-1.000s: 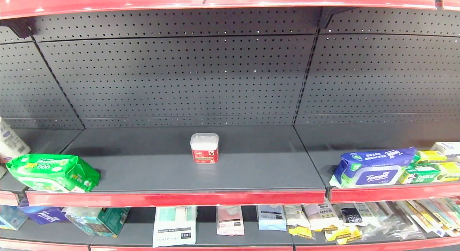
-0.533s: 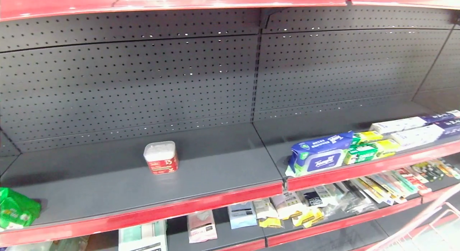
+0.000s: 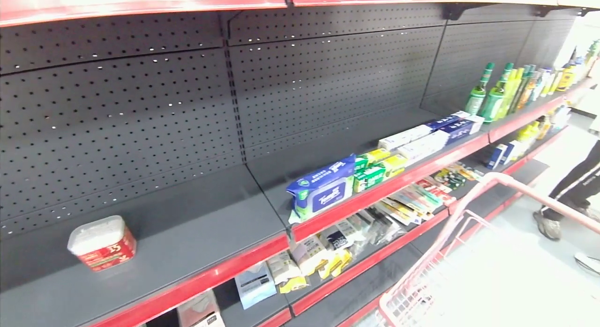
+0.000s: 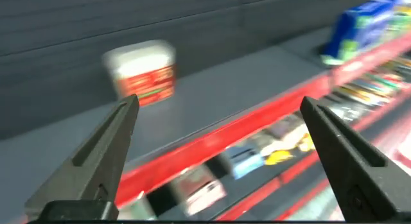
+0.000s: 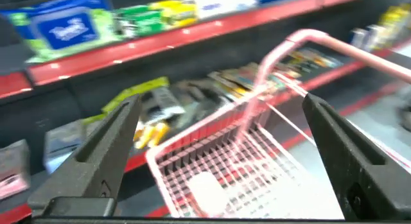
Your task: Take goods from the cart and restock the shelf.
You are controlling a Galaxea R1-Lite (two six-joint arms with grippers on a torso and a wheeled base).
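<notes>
Both grippers, left (image 4: 219,102) and right (image 5: 223,101), gape wide and empty. The cart (image 5: 244,166) stands before the right one, beside the shelf (image 3: 187,233); its pale load is blurred. The shelved tub (image 3: 102,242) is judged stiff and light: grip across its sides.

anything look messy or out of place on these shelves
Nothing spilled or damaged. The small packets on the lower shelf lie jumbled and overlapping, unlike the boxes lined up above. The blue wipes pack sits at its shelf's front, one corner seemingly over the red edge. The red tub stands upright, alone.
</notes>
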